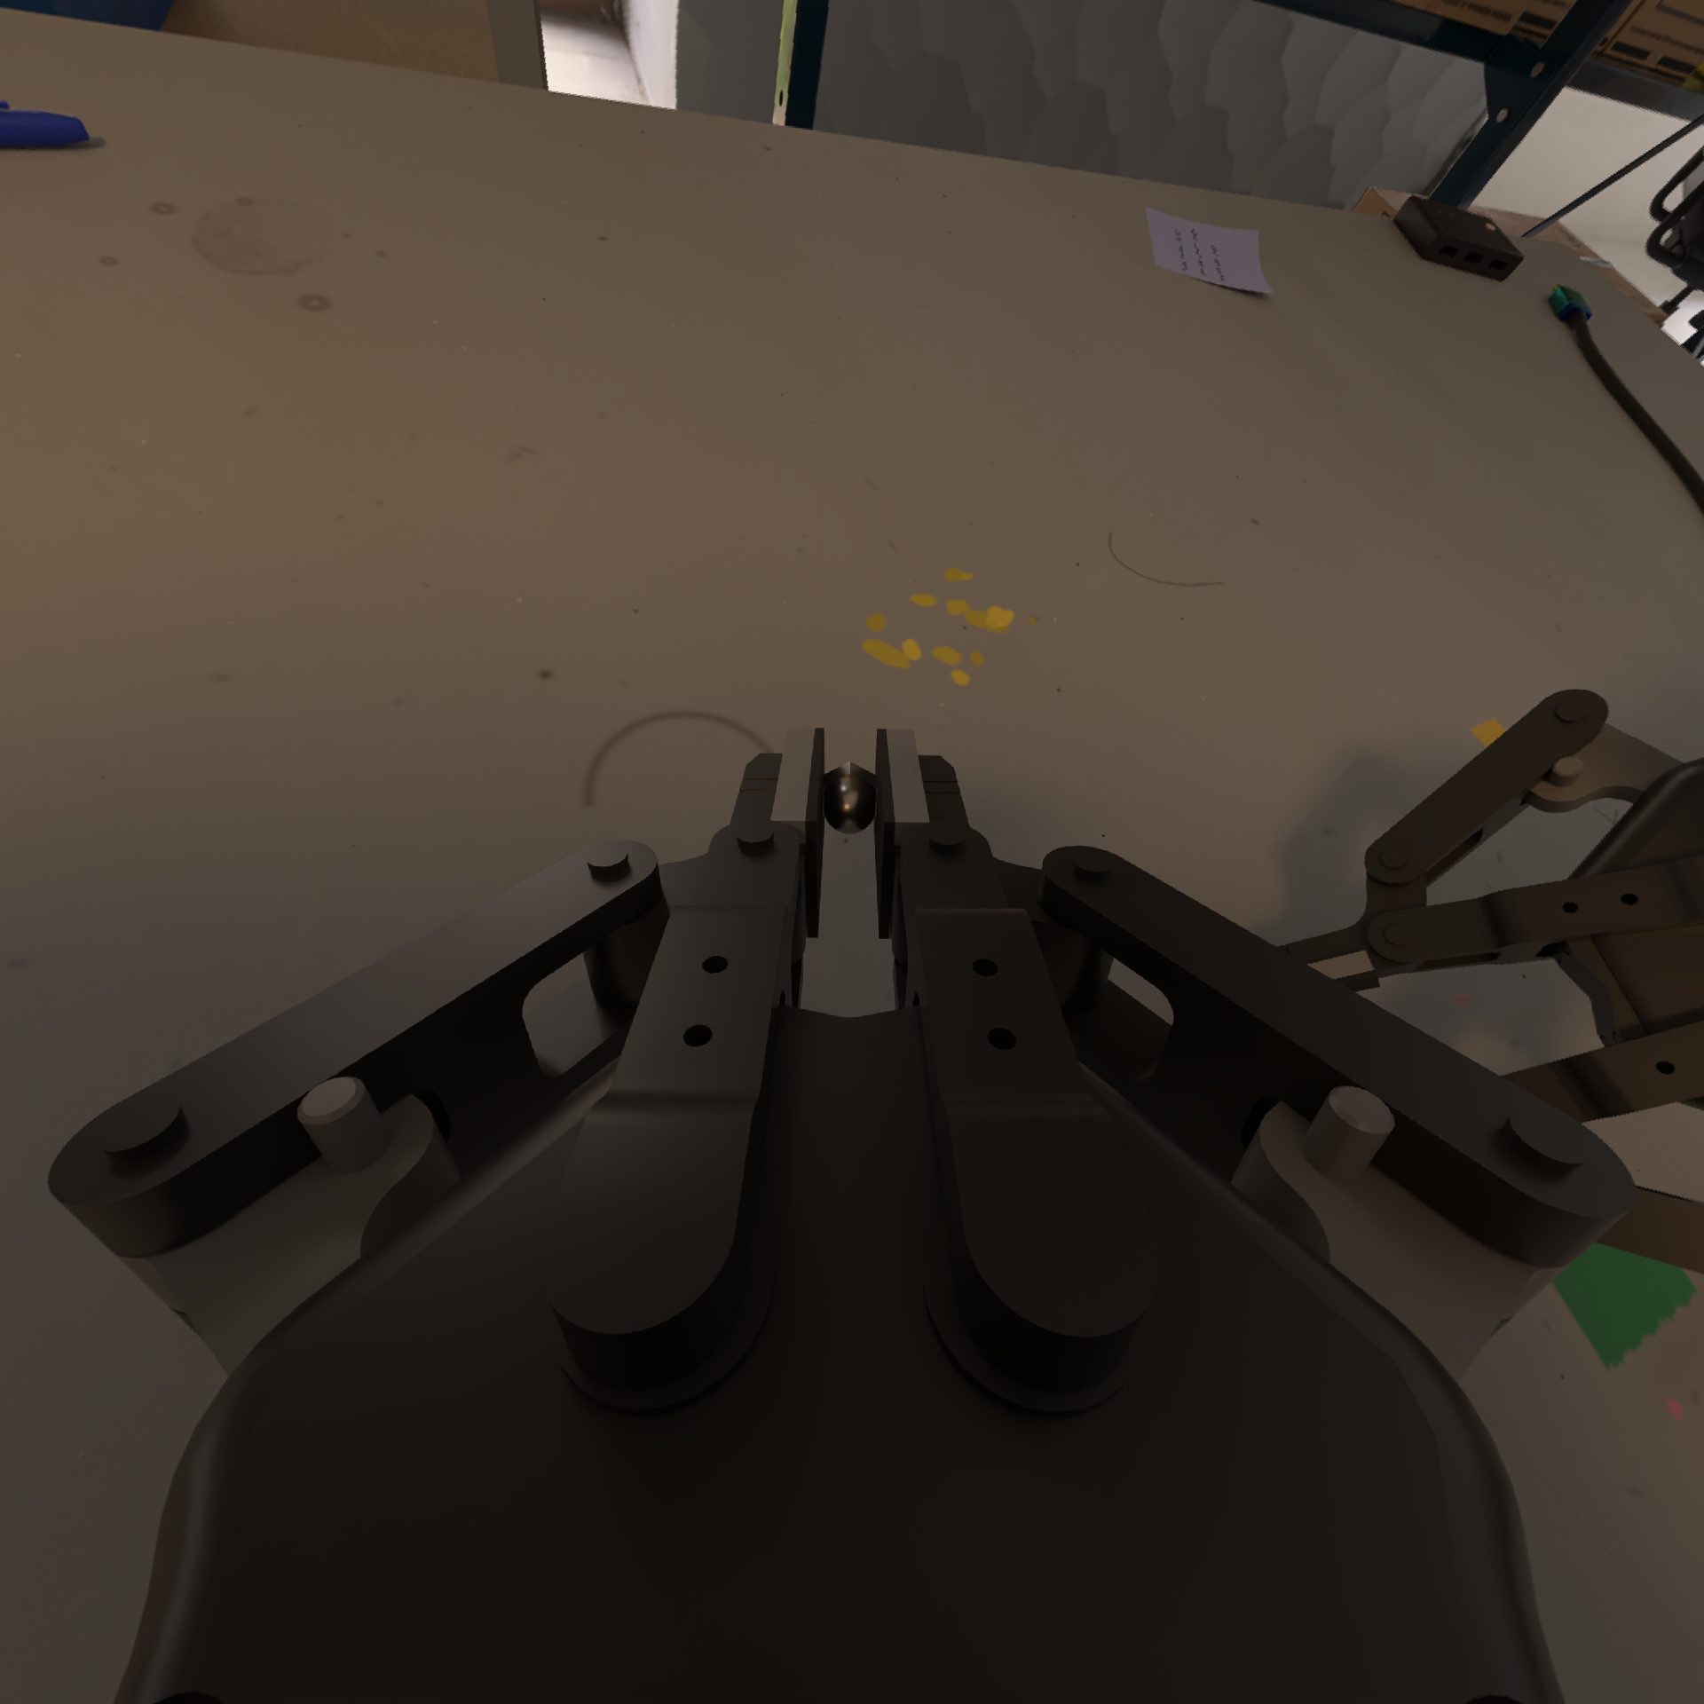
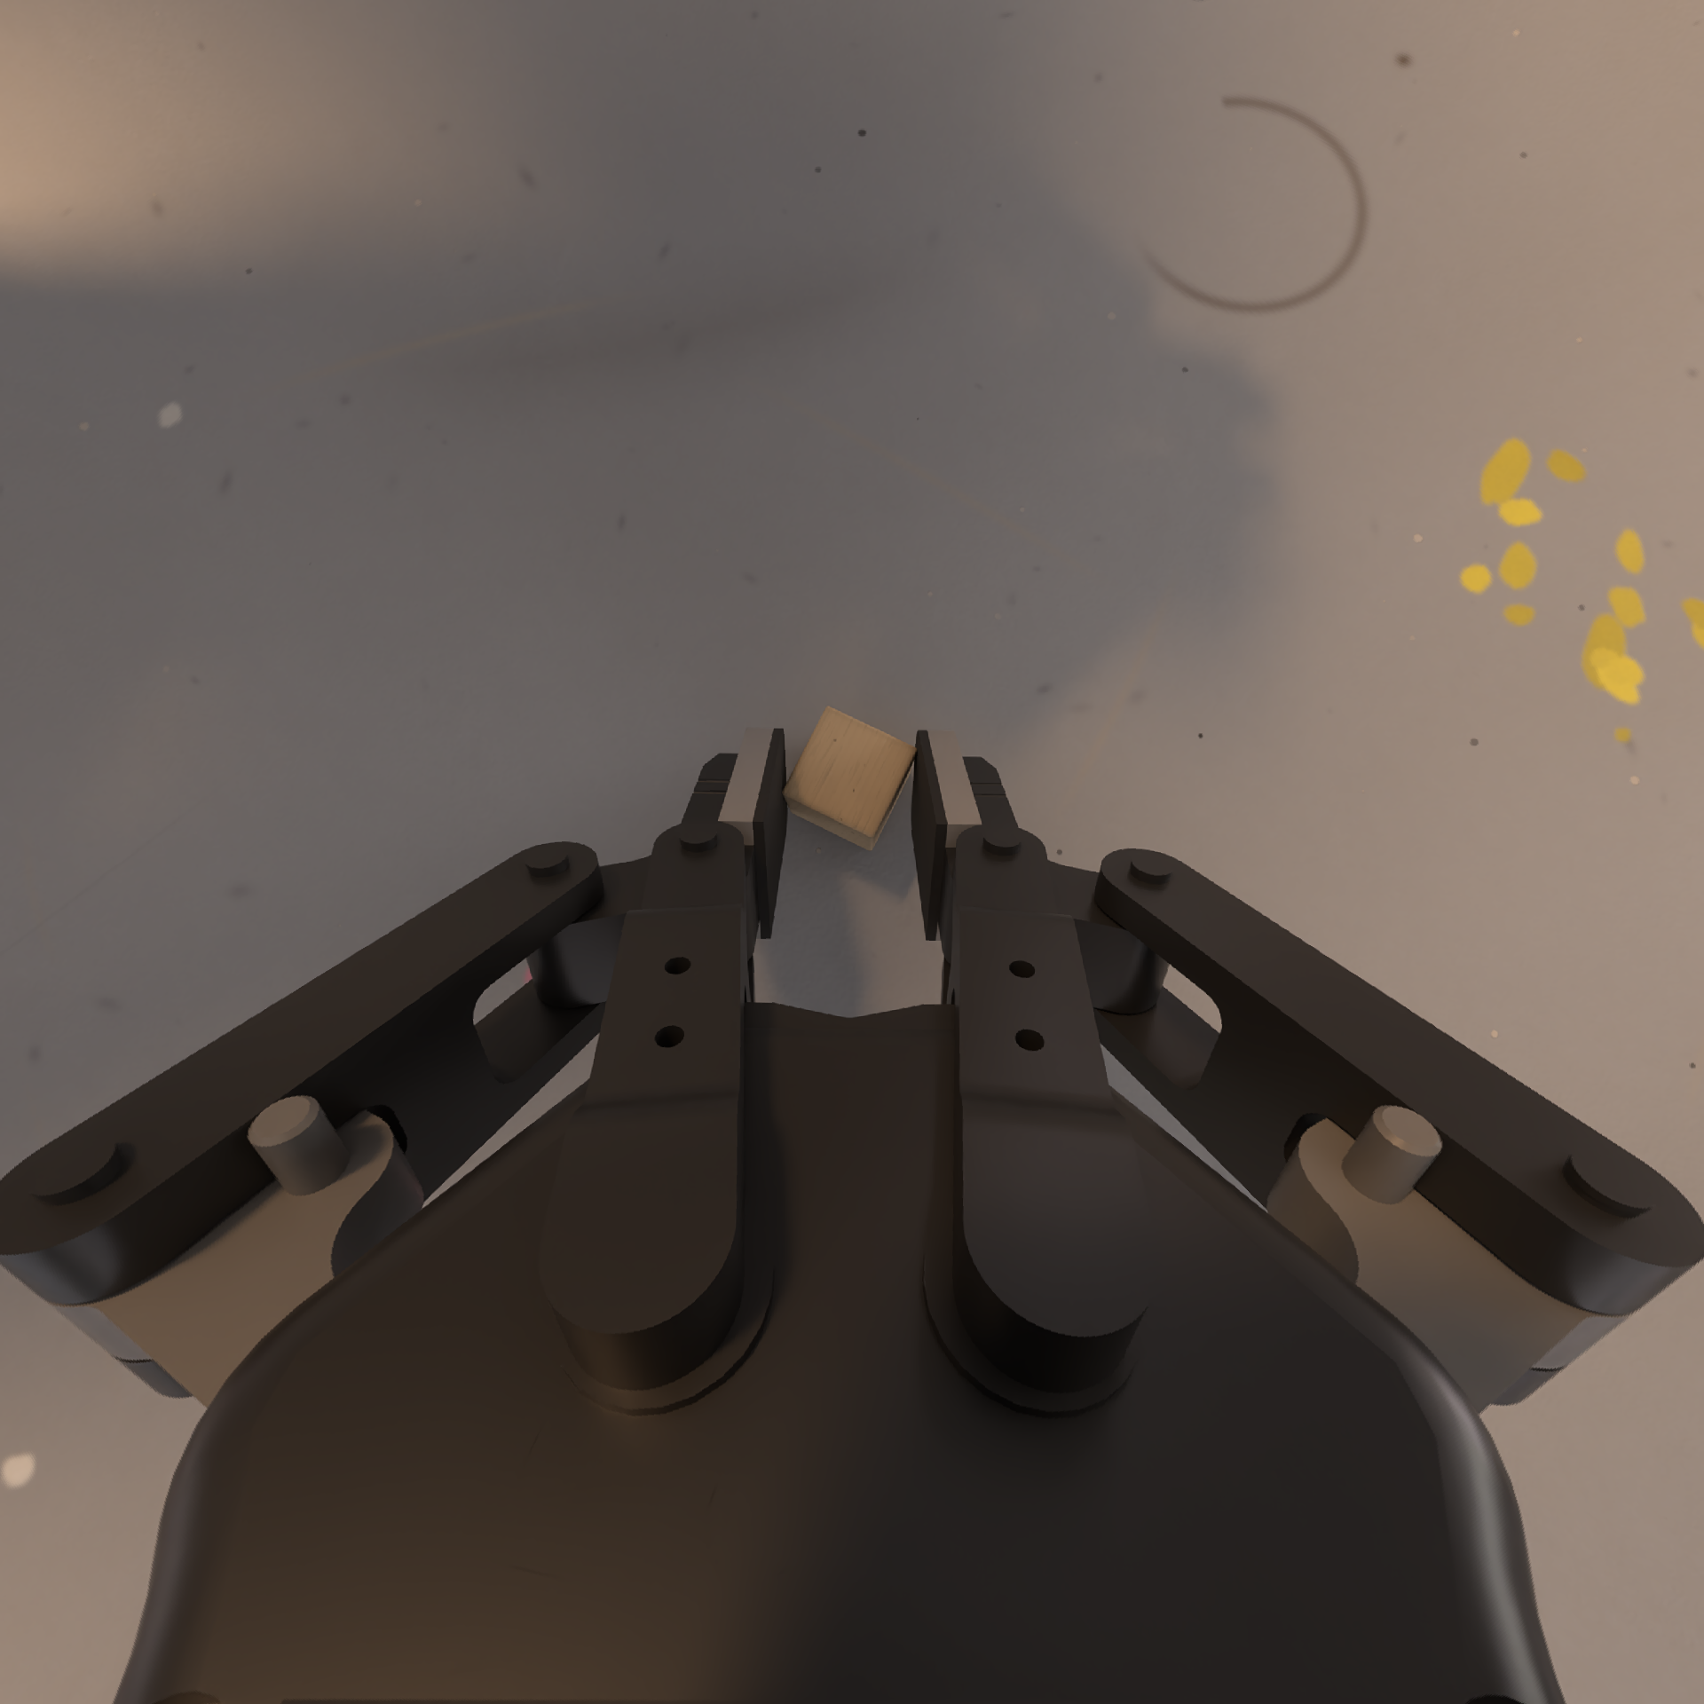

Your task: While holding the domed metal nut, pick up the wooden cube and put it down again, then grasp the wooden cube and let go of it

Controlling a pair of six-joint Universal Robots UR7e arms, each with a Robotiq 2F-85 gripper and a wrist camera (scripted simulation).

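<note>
My left gripper [image 1: 849, 784] is shut on the domed metal nut [image 1: 848, 800], a small shiny piece pinched between the pads near their tips, above the table. My right gripper [image 2: 849, 784] is shut on the wooden cube [image 2: 846, 777], a small pale block turned diagonally, with opposite corners pressed against the two pads. The cube sits at the fingertips, close over the shaded table. In the left wrist view, the right gripper's linkage [image 1: 1494, 885] shows at the right edge, close beside my left gripper. Its fingertips and the cube are hidden there.
The tan table [image 1: 553, 461] has yellow paint specks [image 1: 940, 627], which also show in the right wrist view [image 2: 1567, 590]. A paper note [image 1: 1208, 251], a dark box [image 1: 1457, 242] and a black cable [image 1: 1632, 415] lie at the far right. A blue object [image 1: 41, 124] lies far left.
</note>
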